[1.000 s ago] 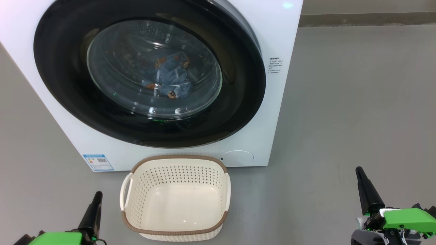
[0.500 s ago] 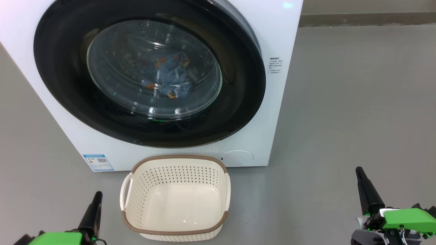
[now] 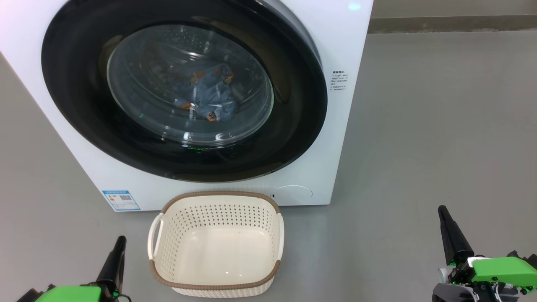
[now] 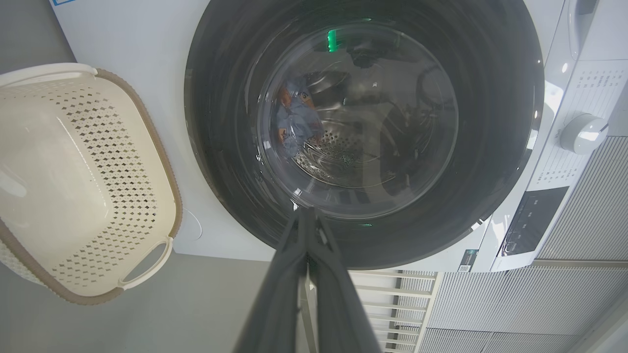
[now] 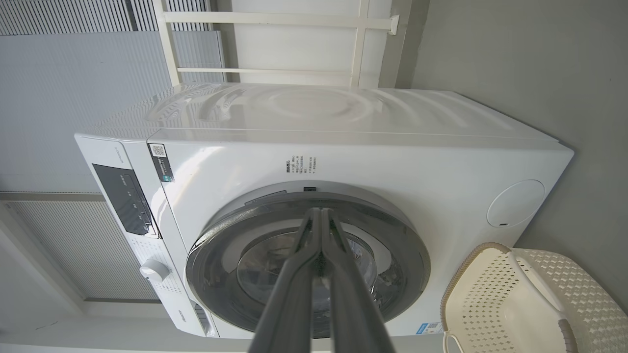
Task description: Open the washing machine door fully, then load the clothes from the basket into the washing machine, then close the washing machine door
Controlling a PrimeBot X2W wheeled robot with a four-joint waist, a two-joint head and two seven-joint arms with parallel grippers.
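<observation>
The washing machine door (image 3: 79, 109) is shut flat against the front of the washing machine (image 3: 344, 50). It is big, round and shiny black, with a clear glass bowl in the middle. Through the glass we see the clothes (image 3: 209, 96) lying inside the drum. They are blue cloth with little orange-brown spots.

The basket (image 3: 218, 197) sits on the grey floor (image 3: 419, 126), just in front of the machine and below the door. It is cream-white with lots of little holes and a brown rim, and we can see its bare bottom. A blue sticker (image 3: 121, 200) is on the low left corner of the machine, near the basket.

Our left tool (image 3: 120, 243) is low on the left, near the basket's left handle but not touching it. Its two dark fingers (image 4: 279, 294) are pressed together and pinch nothing. Our right tool (image 3: 444, 214) is low on the right, well apart from the basket. Its fingers are pressed together too, with nothing between them. Both tools point up toward the machine.

In the right wrist view we also see a white knob (image 5: 153, 270) on the machine's panel, beside the door.
</observation>
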